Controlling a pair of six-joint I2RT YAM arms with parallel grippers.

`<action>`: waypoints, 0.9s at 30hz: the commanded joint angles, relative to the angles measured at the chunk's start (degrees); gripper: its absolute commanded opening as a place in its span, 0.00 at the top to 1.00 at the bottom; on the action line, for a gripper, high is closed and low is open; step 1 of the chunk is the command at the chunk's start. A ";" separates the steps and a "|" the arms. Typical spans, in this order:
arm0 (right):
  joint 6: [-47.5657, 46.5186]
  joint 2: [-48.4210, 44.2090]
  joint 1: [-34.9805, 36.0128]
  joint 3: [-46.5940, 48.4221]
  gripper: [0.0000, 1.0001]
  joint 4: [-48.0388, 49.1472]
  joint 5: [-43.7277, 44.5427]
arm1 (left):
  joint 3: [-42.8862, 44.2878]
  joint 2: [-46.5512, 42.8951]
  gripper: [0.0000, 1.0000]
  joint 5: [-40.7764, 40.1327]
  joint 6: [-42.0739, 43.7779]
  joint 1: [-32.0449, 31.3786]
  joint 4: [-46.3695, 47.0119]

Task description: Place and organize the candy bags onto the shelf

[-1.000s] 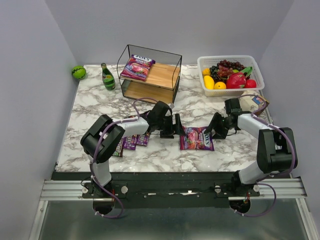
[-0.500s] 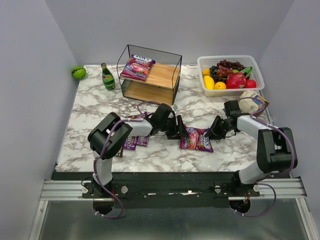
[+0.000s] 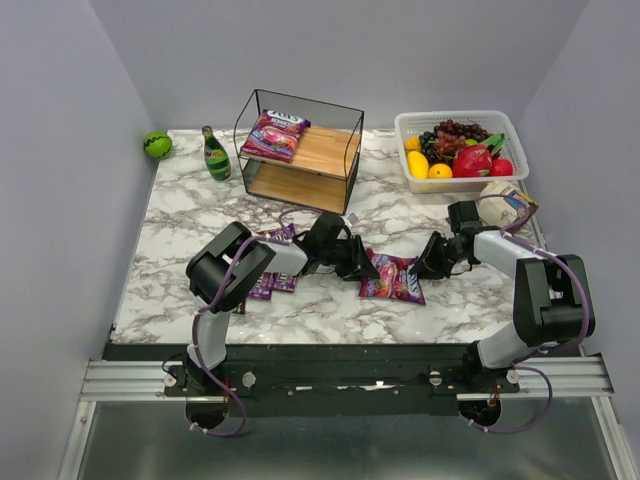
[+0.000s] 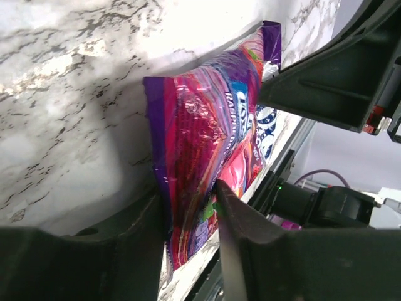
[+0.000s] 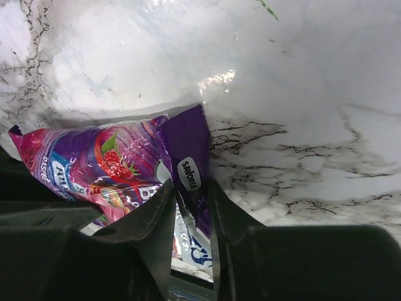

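Note:
A pink-purple FOX'S candy bag [image 3: 392,279] lies on the marble table between my two grippers. My left gripper [image 3: 362,265] is closing on its left edge, seen close in the left wrist view [image 4: 191,200] with the bag [image 4: 213,138] between the fingers. My right gripper [image 3: 432,266] is shut on the bag's right edge, and the right wrist view [image 5: 191,197] shows the bag [image 5: 106,163] pinched there. A second FOX'S bag [image 3: 273,134] lies on the top board of the black wire shelf [image 3: 326,150]. Dark M&M's packets [image 3: 266,285] lie under my left arm, partly hidden.
A green bottle [image 3: 215,153] stands left of the shelf, and a green ball [image 3: 156,144] sits at the far left corner. A white basket [image 3: 505,126] of fruit is at the back right, with a beige carton [image 3: 512,205] in front of it.
My left gripper has moved right to the bag and is closing on its left edge. My right gripper has stayed on the bag's right edge, shifting only slightly.

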 commanded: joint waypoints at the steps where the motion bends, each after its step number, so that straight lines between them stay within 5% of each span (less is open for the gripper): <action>1: -1.54 0.09 0.50 -0.94 0.63 -2.59 5.75 | -1.41 0.58 0.65 -0.05 2.07 -0.54 -1.67; 7: -3.12 -3.96 0.50 0.02 0.48 -5.31 17.18 | -0.53 -1.45 0.83 -3.49 6.57 -0.11 -8.89; 17: -2.34 -9.49 0.41 2.22 0.45 -8.74 20.90 | 0.53 -4.35 1.00 -3.84 7.98 0.60 -11.52; 27: 1.09 -18.20 0.50 5.99 0.42 -12.78 17.21 | 1.85 -17.08 1.00 -2.26 8.51 6.30 -15.48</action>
